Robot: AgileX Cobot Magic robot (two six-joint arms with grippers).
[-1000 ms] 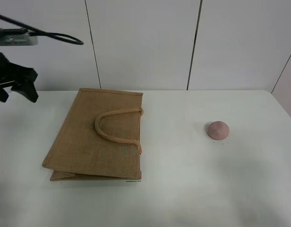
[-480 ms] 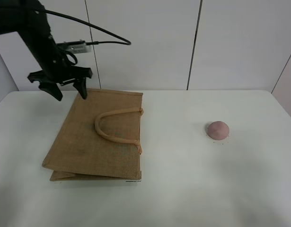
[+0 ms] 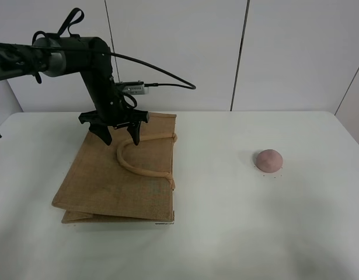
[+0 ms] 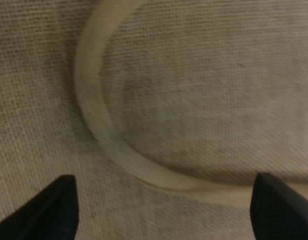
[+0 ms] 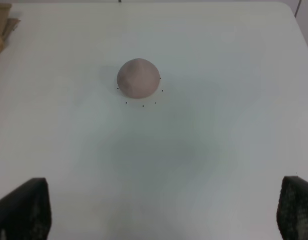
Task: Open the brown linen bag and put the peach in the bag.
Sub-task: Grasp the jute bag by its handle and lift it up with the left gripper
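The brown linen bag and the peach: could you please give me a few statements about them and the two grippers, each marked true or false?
1. The brown linen bag lies flat on the table. True.
2. The peach is inside the bag. False: it sits on the table to the right of the bag, well apart from it.
3. The left gripper is open over the bag's loop handle. True.
4. The right gripper is shut on the peach. False: it is open and holds nothing, with the peach lying on the table ahead of it.
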